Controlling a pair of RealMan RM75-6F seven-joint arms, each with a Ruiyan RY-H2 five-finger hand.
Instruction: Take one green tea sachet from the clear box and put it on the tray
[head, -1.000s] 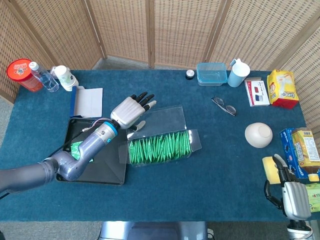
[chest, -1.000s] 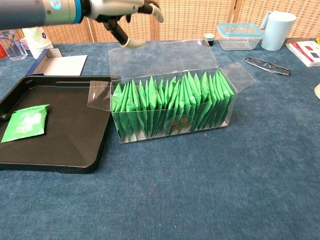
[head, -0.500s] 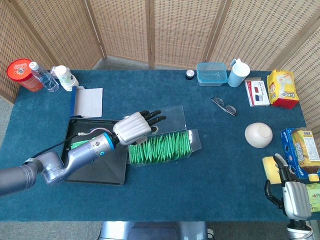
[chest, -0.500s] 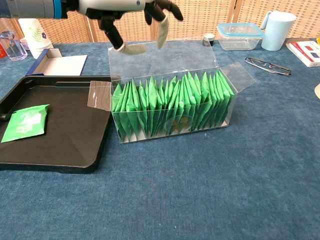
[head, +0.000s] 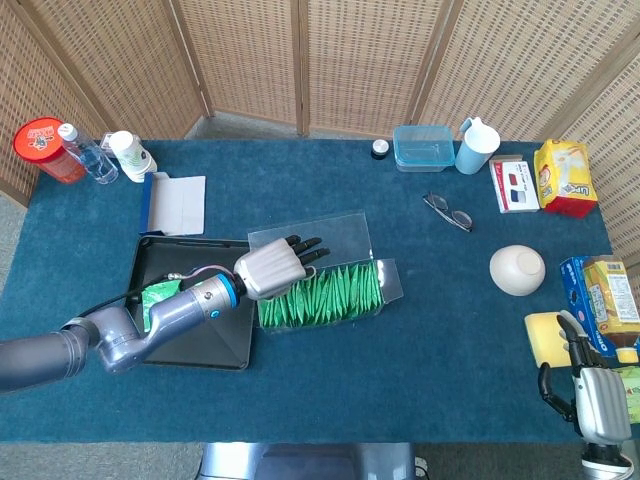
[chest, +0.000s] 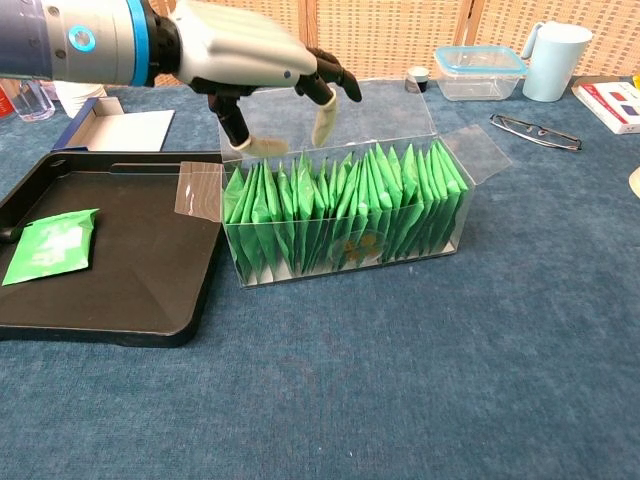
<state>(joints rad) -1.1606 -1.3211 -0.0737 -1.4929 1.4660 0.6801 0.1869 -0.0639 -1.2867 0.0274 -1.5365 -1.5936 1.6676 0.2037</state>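
Sachets (chest: 340, 205) of green tea stood packed upright in a row inside the clear box (chest: 455, 195), whose lid and end flaps lay folded open on the blue table (chest: 420, 380). Just left of the box sat the black tray (chest: 150, 300), and one green sachet (chest: 50, 245) lay flat on its floor near the left side. The left hand (chest: 250, 70) hung above the left end of the box with its fingers apart and bent downward, holding nothing; its fingertips (chest: 322, 125) were close over the sachet tops, though contact could not be made out. In the head view the left forearm covered part of the tray. The right hand (head: 597, 398) was at the lower right corner there, its fingers apart and holding nothing. Glasses (chest: 535, 130), a lidded plastic container (chest: 480, 72) and a pale blue jug (chest: 555, 58) stood well behind the box.
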